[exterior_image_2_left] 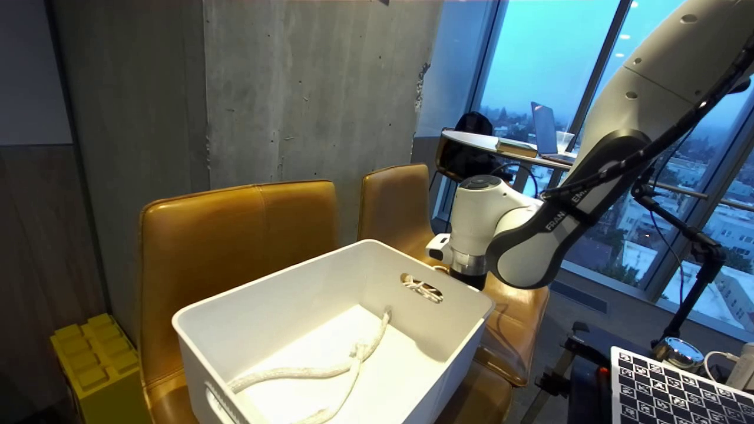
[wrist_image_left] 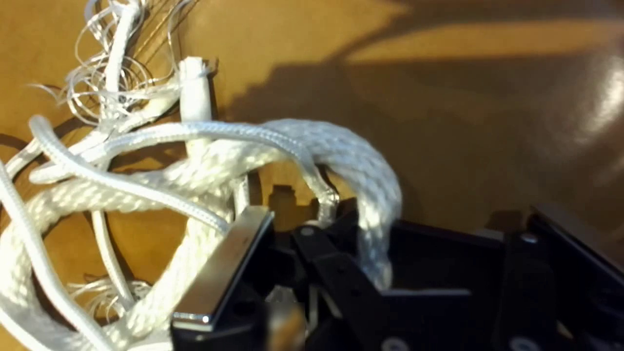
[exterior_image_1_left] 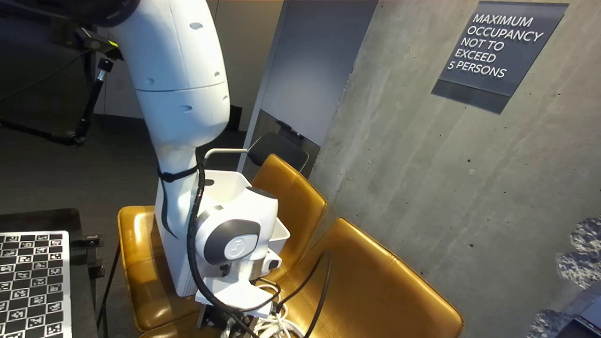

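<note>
Yellow and studded like a toy brick, a block-shaped box (exterior_image_2_left: 97,365) stands at far left in an exterior view alone. Beside it, a tan, leather-like chair (exterior_image_2_left: 235,235) bears a white, rectangular, open-topped bin (exterior_image_2_left: 294,306); an exterior view looks down into it on a pale, forked length of rope (exterior_image_2_left: 359,351), outside the wrist view's frame. To the right, a white, black-trimmed robot arm (exterior_image_2_left: 618,112) bends down above a neighboring tan chair (exterior_image_2_left: 392,206), its lower end concealed behind the bin.

The wrist view reveals what that bin screens off. From the left, a tangled heap of thick and thin white rope (wrist_image_left: 214,165), ends frayed, lies on that neighboring chair, and a thick loop arches rightward to the black, two-finger gripper (wrist_image_left: 397,224). Rope lies between its jaws; whether either side touches a strand cannot be told. In an exterior view, the frame's lower edge cuts the heap off.

Each at right in a single exterior view: tall glass windows (exterior_image_2_left: 542,59), and a dark, white-lettered sign (exterior_image_1_left: 497,51) reading "Maximum occupancy not to exceed 5 persons."
</note>
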